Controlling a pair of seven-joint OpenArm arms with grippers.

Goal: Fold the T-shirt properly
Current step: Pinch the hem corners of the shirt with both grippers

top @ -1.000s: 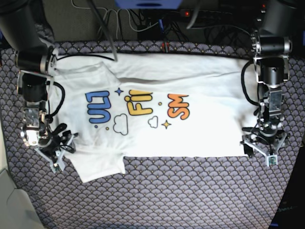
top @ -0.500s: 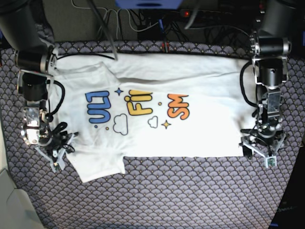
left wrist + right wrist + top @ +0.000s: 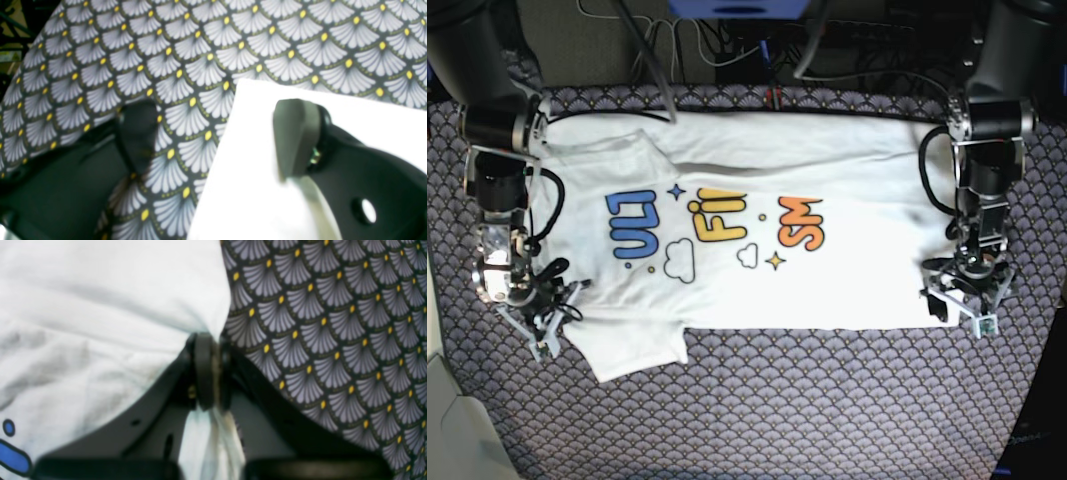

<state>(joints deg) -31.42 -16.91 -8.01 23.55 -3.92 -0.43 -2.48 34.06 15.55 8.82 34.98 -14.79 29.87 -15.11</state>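
White T-shirt sleeve pinched by right pincer — left pincer agape, seemingly straddling hem

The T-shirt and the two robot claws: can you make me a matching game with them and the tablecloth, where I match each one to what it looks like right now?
Things:
1. T-shirt
2. right gripper
3. left gripper
4. tablecloth

States:
A. jaws wide open, one finger over the shirt's corner, one over the cloth
B. dark, with a fan-scale pattern and yellow dots
C. pinched shut on white fabric at the shirt's edge
D. white, lying spread out with colourful letters facing up

Pairs: 1-D, 2-C, 3-A, 4-B
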